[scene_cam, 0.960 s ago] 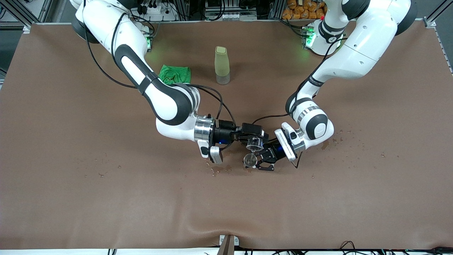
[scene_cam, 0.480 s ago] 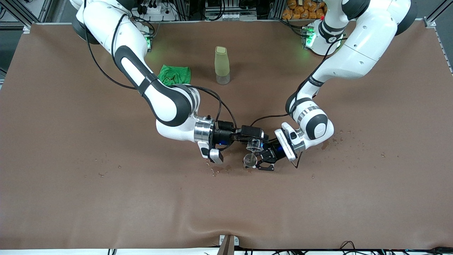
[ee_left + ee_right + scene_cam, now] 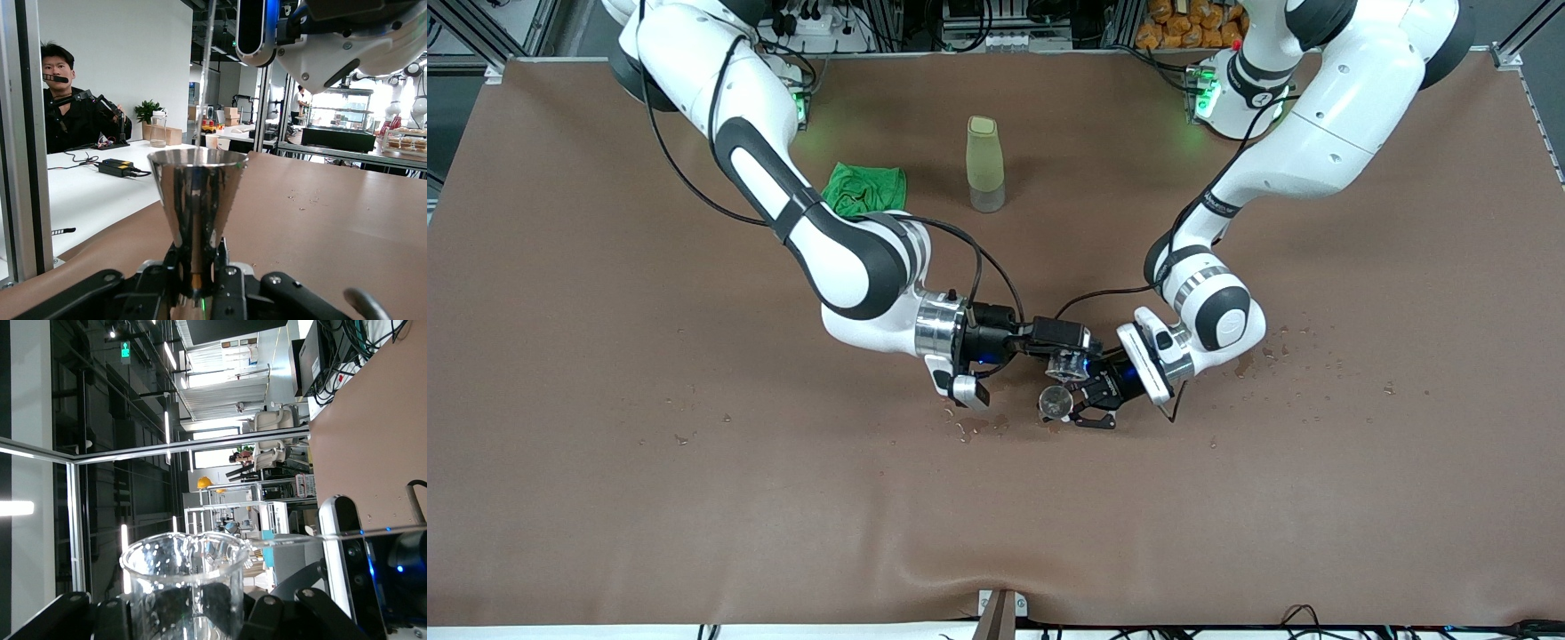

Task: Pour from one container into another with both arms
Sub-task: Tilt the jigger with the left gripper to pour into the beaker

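Left hand [image 3: 1083, 407]: clenched on steel jigger [image 3: 1056, 403], frame centre. Right hand [image 3: 1069, 350]: grasping clear glass beaker [image 3: 1064, 364], tipped above jigger. Brown counter [image 3: 694, 498].

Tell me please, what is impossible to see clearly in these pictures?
- Liquid stream: front view, too small; the glass cup and metal cup crowd together.
- Metal cup's inside: left wrist view looks from the side.
- Left gripper: cut off by the picture's edge.
- Right gripper: fingers mostly cut off by the edge under the glass cup.

Even overhead light, soft shadows, sharp focus throughout.
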### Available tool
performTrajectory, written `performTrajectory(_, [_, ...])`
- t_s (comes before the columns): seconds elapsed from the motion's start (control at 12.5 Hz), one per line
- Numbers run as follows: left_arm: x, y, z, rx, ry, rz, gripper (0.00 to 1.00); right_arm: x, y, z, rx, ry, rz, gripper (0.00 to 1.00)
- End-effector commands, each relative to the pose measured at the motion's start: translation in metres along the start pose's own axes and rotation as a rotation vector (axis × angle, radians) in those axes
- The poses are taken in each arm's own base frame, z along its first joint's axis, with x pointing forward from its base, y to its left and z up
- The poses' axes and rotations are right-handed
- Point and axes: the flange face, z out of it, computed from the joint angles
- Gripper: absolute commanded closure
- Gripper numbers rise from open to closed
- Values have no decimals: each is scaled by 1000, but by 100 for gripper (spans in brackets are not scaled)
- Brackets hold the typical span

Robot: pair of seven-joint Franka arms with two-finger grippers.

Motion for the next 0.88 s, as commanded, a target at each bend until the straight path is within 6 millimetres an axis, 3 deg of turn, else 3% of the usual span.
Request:
performTrajectory(0.0, [0,-1,6,24,13,4,100,0,0,5,26,12,30,100])
performTrajectory(0.8, [0,-1,6,25,14,3,100,5,-3,1,100,29,105,100])
